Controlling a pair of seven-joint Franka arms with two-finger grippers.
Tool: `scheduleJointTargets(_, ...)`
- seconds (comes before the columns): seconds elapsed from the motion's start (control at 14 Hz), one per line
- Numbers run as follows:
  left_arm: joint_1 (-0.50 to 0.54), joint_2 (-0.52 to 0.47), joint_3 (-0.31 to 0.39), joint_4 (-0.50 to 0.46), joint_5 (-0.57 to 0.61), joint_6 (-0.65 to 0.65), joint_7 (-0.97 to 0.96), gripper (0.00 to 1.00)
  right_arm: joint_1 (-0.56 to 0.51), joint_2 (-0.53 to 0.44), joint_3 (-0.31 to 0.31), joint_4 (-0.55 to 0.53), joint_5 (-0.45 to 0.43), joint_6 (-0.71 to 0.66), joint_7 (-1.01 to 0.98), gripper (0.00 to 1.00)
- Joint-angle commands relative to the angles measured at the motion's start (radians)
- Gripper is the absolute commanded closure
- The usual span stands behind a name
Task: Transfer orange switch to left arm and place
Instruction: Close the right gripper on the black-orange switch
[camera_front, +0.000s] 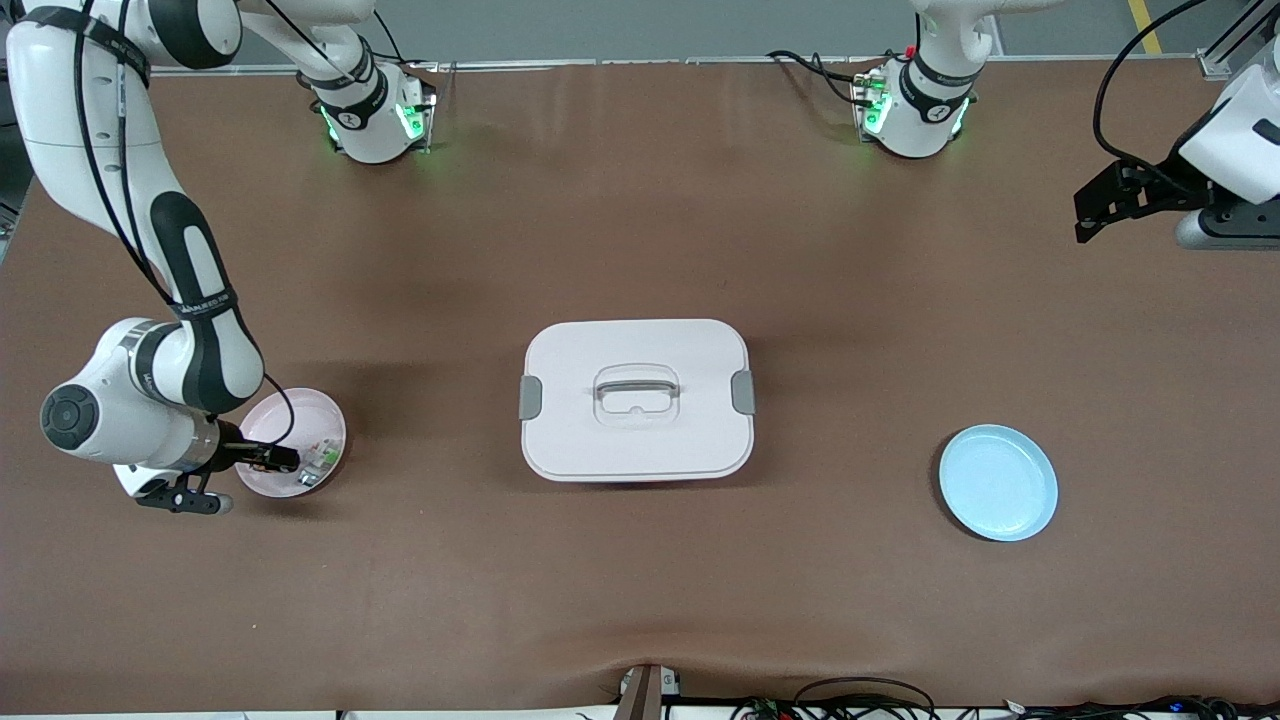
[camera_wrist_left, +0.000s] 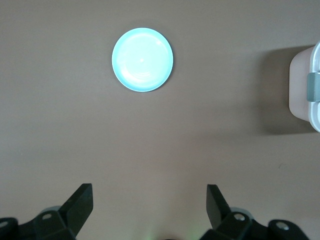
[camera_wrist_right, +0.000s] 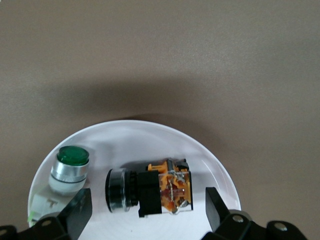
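Right pincer (camera_wrist_right: 145, 210): I have it low over the pink plate (camera_front: 322, 412), fingers spread wide and holding nothing; the orange switch (camera_wrist_right: 150, 186) lies on its side on the plate, between the fingers but apart from both.
Why there: my guess is that straddling the switch sets up a plain close-and-lift.
Green switch (camera_wrist_right: 67, 170): also on the plate, just beside one finger; I judge it could get nudged.
Left pincer (camera_front: 1105, 205): waiting high over the counter (camera_front: 640, 580) at its own end, fingers wide, empty.
Blue plate (camera_wrist_left: 142, 59): ahead of the left pincer, bare; likely the drop spot.
Box (camera_front: 637, 398): on the counter between the two pincers, lid latched, so I judge the handover must clear it.
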Motion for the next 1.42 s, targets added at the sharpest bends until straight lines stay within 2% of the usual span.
scheduleJointTargets(0.0, 0.003, -0.003, -0.003, 0.002, -0.016, -0.012, -0.005, 0.00, -0.009, 0.016, 0.007, 0.004, 0.022, 0.026, -0.057, 0.00)
scheduleJointTargets(0.43, 0.000, 0.006, -0.005, 0.003, -0.018, -0.003, -0.005, 0.00, -0.011, 0.022, 0.007, -0.007, 0.024, 0.046, -0.078, 0.00)
scheduleJointTargets(0.64, -0.002, 0.006, -0.006, -0.002, -0.018, -0.003, -0.005, 0.00, -0.011, 0.022, 0.007, -0.009, 0.024, 0.045, -0.083, 0.29)
scheduleJointTargets(0.85, -0.002, 0.006, -0.006, -0.005, -0.018, -0.003, -0.005, 0.00, -0.009, 0.021, 0.007, -0.009, 0.022, 0.040, -0.083, 0.52)
scheduleJointTargets(0.93, -0.002, 0.004, -0.006, -0.008, -0.018, -0.005, -0.007, 0.00, -0.009, 0.019, 0.007, -0.009, 0.022, 0.035, -0.085, 0.57)
scheduleJointTargets(1.35, -0.002, 0.000, -0.008, -0.011, -0.018, -0.008, -0.007, 0.00, -0.003, -0.005, 0.004, -0.006, 0.014, -0.055, -0.120, 0.58)
